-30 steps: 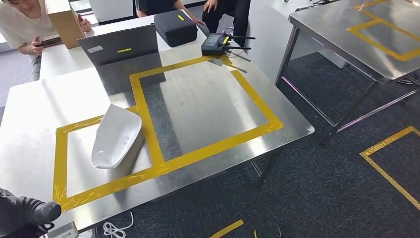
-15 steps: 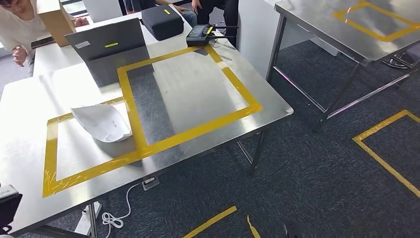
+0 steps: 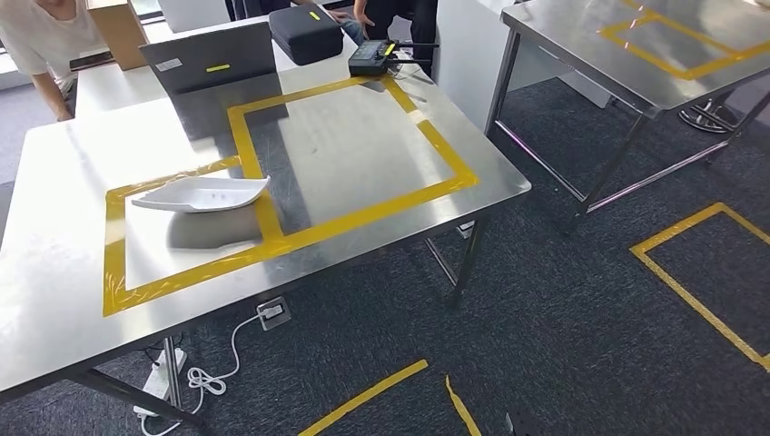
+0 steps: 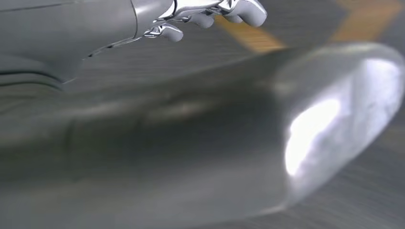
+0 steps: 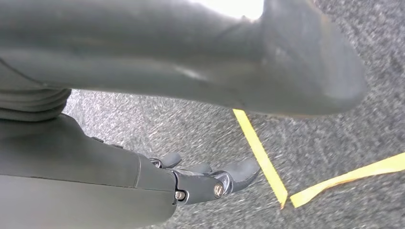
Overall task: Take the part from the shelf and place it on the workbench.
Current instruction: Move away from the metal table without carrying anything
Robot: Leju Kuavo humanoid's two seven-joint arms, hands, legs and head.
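Observation:
The white, boat-shaped part [image 3: 202, 193] lies hollow side up on the steel workbench [image 3: 363, 154]. It sits in the smaller yellow-taped square, with its pointed end over the tape divider. Nothing touches it. In the left wrist view my left hand [image 4: 191, 143] is a blurred thick thumb, with its fingers [image 4: 210, 14] apart from the thumb and nothing between them. In the right wrist view my right hand [image 5: 191, 181] hangs over dark carpet, its fingers stretched out and its thumb [image 5: 200, 62] held apart, holding nothing.
At the bench's far end are a grey upright panel [image 3: 213, 59], a black case [image 3: 306, 27] and a black device with antennas [image 3: 372, 59]. People [image 3: 36, 36] sit behind it. A second steel table [image 3: 636, 54] is at the right. Cables and a socket [image 3: 272, 313] lie underneath.
The whole view has shifted. My left hand has dropped out of the head view. The part has turned, and its pointed end is now over the tape divider.

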